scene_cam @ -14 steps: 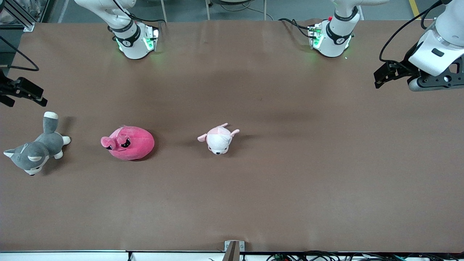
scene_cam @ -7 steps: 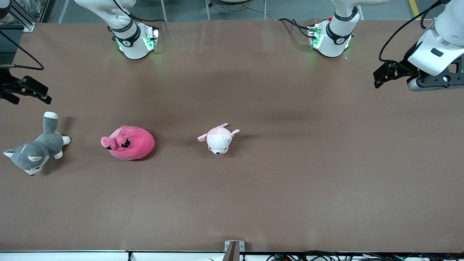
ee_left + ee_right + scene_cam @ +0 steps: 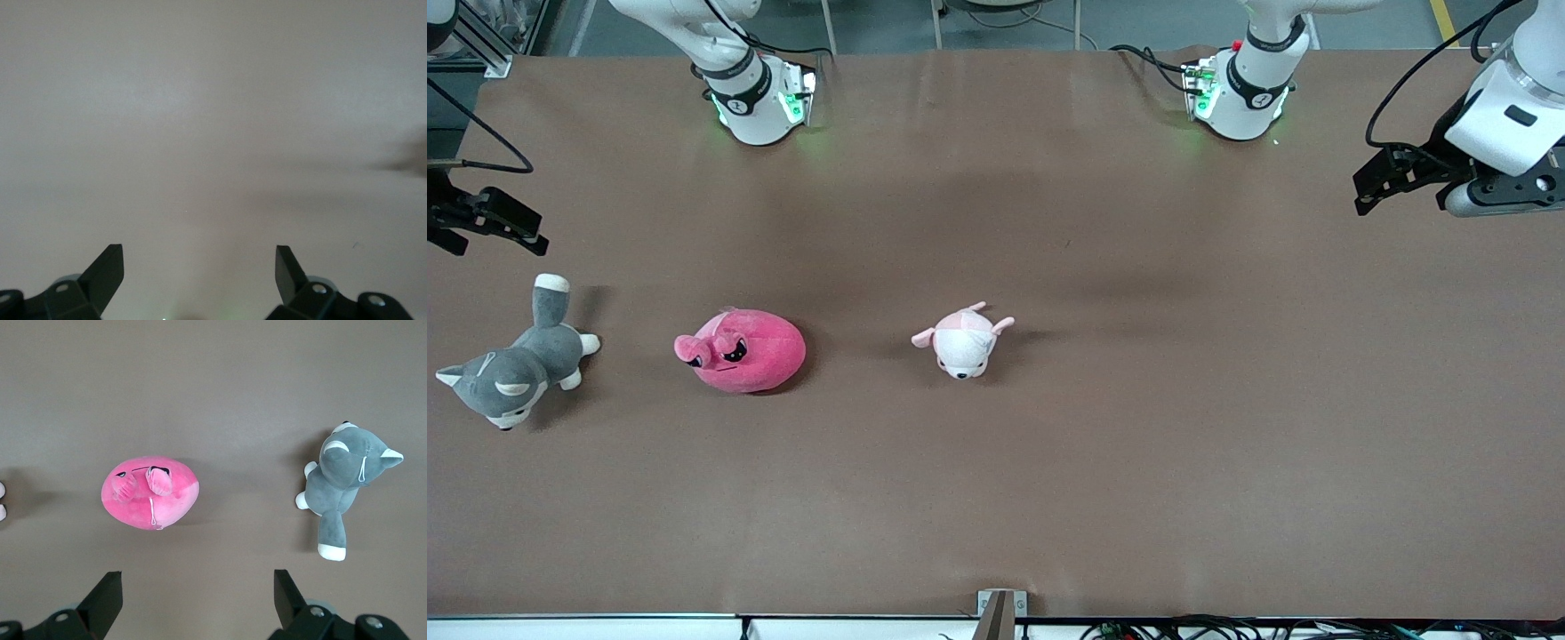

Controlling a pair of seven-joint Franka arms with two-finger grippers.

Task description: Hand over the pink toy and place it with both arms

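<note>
On the table (image 3: 1138,444), pink toy (image 3: 743,350) lies clear of the right fingers (image 3: 107,597).

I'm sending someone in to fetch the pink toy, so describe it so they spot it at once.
On the brown table, three plush toys lie in a row toward the right arm's end. The pink toy is the middle one, between the grey dog and the pale plush. It is a round hot-pink blob with dark angry eyes.

Soft plush pink toy (image 3: 740,350) lies on a matt brown table (image 3: 1138,444).
</note>
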